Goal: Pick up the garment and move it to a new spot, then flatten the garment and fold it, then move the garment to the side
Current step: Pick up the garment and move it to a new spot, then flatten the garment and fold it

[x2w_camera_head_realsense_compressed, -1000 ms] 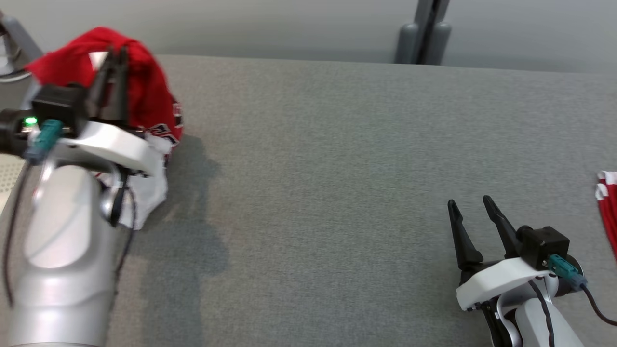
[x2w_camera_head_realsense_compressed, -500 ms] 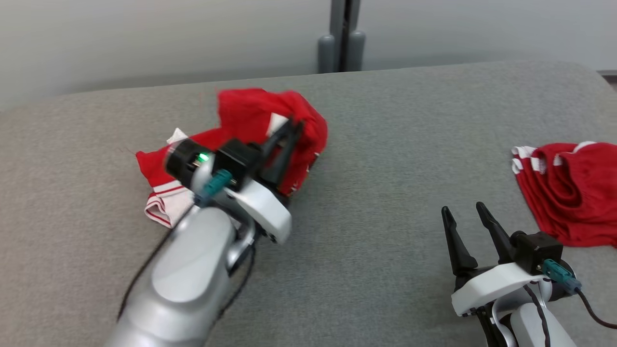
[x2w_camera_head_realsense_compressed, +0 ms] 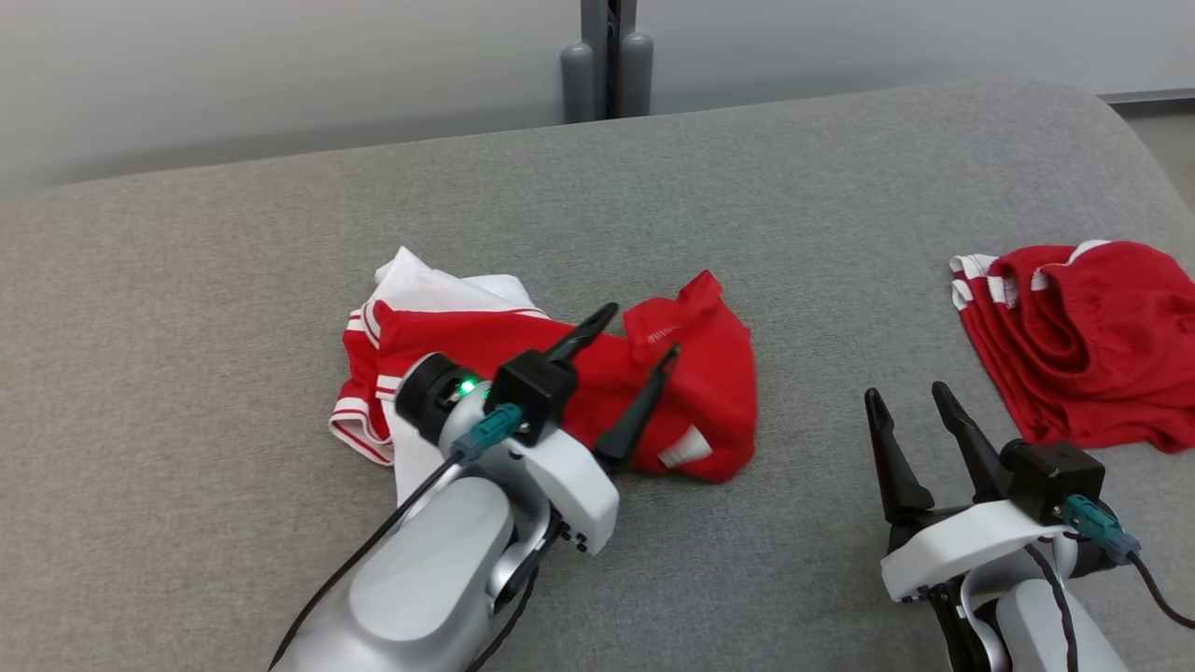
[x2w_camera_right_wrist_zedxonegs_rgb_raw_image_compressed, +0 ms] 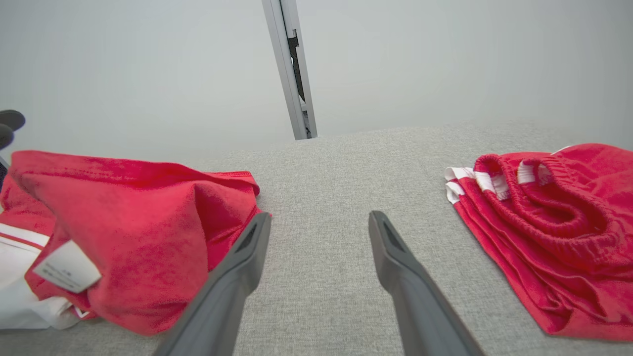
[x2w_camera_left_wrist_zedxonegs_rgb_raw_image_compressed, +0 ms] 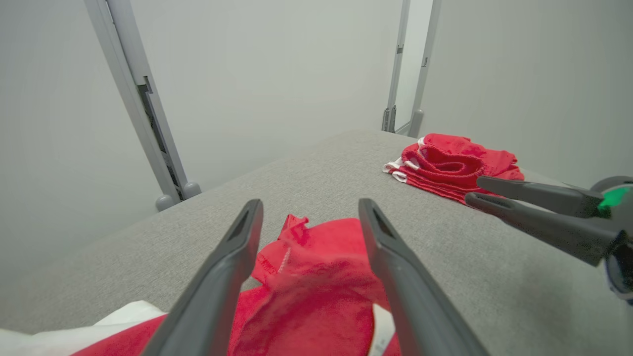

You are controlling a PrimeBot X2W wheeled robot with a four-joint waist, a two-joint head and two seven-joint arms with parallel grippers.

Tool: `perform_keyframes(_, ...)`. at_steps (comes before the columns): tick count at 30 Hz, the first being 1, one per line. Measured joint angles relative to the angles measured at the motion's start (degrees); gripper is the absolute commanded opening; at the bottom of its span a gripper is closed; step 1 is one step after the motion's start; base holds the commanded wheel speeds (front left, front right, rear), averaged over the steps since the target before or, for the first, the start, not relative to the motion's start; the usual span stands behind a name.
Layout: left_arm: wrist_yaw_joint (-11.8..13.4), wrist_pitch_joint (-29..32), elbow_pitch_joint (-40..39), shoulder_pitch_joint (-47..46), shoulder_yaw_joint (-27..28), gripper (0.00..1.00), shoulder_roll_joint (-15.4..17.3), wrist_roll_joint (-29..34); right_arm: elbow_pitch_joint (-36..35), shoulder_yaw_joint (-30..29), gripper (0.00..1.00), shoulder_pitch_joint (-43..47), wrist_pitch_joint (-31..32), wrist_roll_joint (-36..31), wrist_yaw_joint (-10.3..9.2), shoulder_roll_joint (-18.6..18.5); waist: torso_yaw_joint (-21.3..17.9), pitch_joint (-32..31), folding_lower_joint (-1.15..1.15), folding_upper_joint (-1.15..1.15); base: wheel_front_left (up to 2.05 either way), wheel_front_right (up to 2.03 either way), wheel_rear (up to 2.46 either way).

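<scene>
A crumpled red and white garment [x2w_camera_head_realsense_compressed: 691,392] lies near the middle of the grey table [x2w_camera_head_realsense_compressed: 597,187]; it also shows in the left wrist view [x2w_camera_left_wrist_zedxonegs_rgb_raw_image_compressed: 316,291] and at the left of the right wrist view [x2w_camera_right_wrist_zedxonegs_rgb_raw_image_compressed: 123,217]. My left gripper [x2w_camera_head_realsense_compressed: 642,331] hovers just above it, open, with nothing between its fingers [x2w_camera_left_wrist_zedxonegs_rgb_raw_image_compressed: 232,267]. My right gripper [x2w_camera_head_realsense_compressed: 910,394] stands open over bare table at the lower right, apart from the cloth [x2w_camera_right_wrist_zedxonegs_rgb_raw_image_compressed: 320,220].
A second red garment with white trim [x2w_camera_head_realsense_compressed: 1074,336] lies bunched at the table's right side, also in the wrist views [x2w_camera_left_wrist_zedxonegs_rgb_raw_image_compressed: 450,165] [x2w_camera_right_wrist_zedxonegs_rgb_raw_image_compressed: 554,222]. A grey post [x2w_camera_head_realsense_compressed: 607,56] rises behind the far edge. Bare table lies between the two garments.
The head camera has swung, shifting the whole picture. My left gripper went from shut on the raised garment to open, and the garment now lies dropped on the table. The right gripper stayed open.
</scene>
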Motion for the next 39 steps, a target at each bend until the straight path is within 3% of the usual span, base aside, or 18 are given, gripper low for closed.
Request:
perform_keyframes(12,3.72,-0.01,-5.56,13.11,17.52,1.0,1.69,4.25,-0.11,0.79,1.0,0.3,0.0,0.01,0.0,0.03,3.88,-2.52,0.0,0.0,0.0,0.0,0.0)
perform_keyframes(23,3.07,-0.01,-11.28,27.44,32.26,1.0,1.0,9.13,-0.46,4.49,1.0,1.73,0.0,0.18,0.0,0.01,6.62,-6.01,0.0,0.0,0.0,0.0,0.0)
perform_keyframes(32,2.29,0.0,-13.68,35.34,39.23,1.0,0.27,11.51,-1.98,8.16,1.0,2.42,0.0,0.76,0.0,0.04,8.79,-6.54,0.0,0.0,0.0,0.0,0.0)
perform_keyframes(39,1.63,0.0,-13.86,36.01,39.46,1.0,0.15,11.27,-2.5,10.8,1.0,2.6,0.0,0.48,0.0,0.08,9.97,-6.33,0.0,0.0,0.0,0.0,0.0)
